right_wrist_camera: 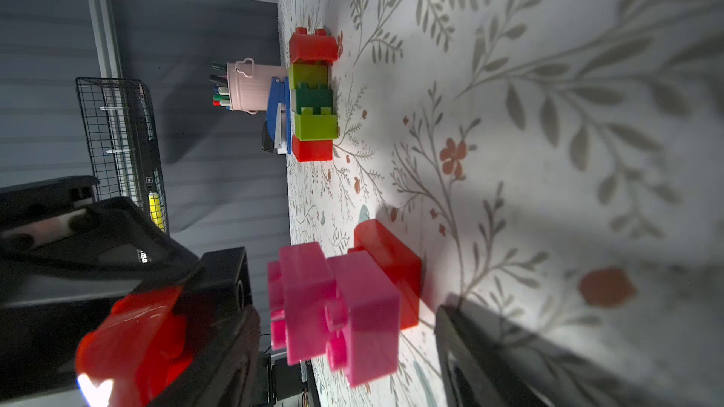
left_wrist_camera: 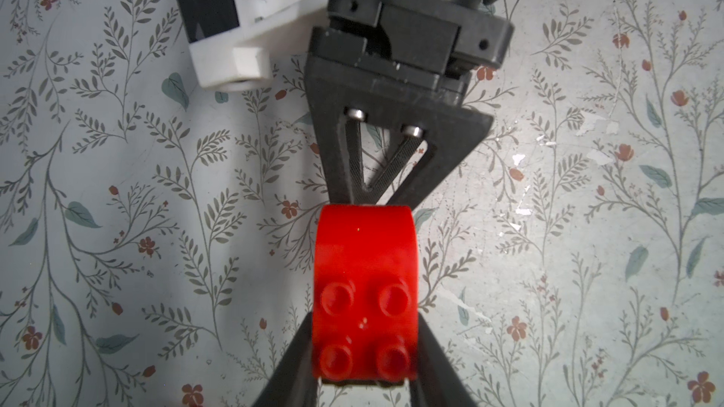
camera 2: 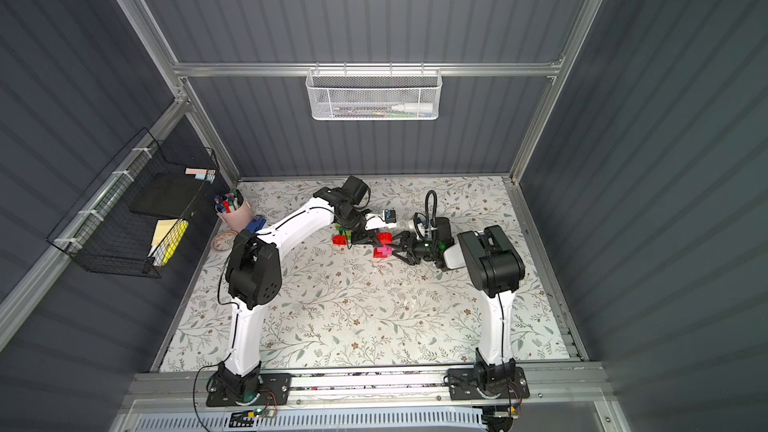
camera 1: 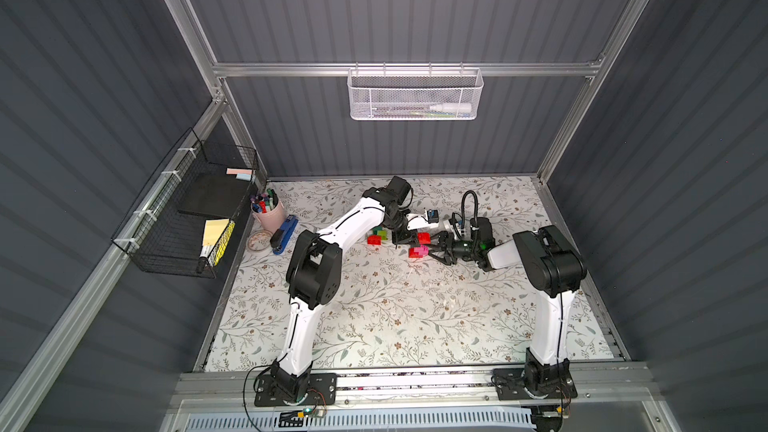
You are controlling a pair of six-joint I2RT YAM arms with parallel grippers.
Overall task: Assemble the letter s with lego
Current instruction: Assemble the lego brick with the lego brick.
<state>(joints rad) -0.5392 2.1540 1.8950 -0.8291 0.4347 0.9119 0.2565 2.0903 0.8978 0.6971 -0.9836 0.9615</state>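
Floral tabletop [camera 1: 395,317]; left claw [camera 1: 417,239] clamps red brick [left_wrist_camera: 364,268], studs toward its wrist; right claw [camera 1: 433,250] apart near pink brick [right_wrist_camera: 337,307]

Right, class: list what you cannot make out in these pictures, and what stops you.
White mesh basket: contents blurred behind mesh in both top views.
Green-and-red brick row: far end hidden by left arm in a top view.
Left hand: fingertips covered by red brick, cut off at left wrist view's edge.
Pink bricks: contact with right hand unclear.
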